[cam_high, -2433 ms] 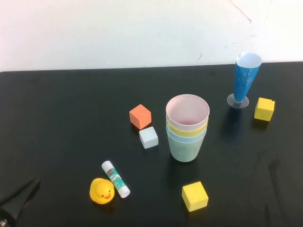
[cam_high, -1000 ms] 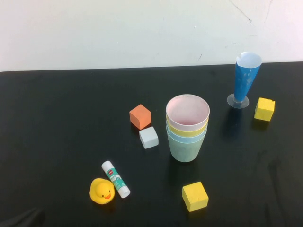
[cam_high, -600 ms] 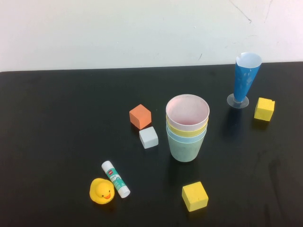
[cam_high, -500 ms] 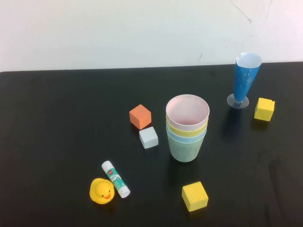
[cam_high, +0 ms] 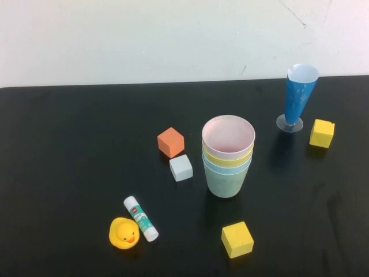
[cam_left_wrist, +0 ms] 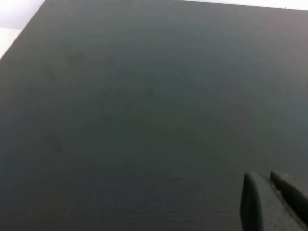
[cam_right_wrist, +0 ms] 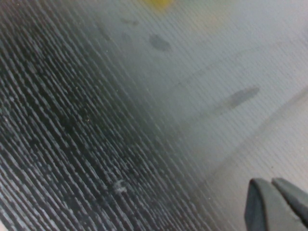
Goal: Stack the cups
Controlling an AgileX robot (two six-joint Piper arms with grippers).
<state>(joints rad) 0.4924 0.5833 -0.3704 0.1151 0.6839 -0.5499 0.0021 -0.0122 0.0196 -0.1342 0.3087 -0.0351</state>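
Cups [cam_high: 228,154]: four nested; grippers off-table, closed.

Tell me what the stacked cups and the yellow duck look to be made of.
Stacked cups: likely thin matte plastic; pastel walls, fine even rims. Yellow duck: probably soft rubber or vinyl; rounded, smooth, faintly glossy. Neither tool is near them; both are shut.
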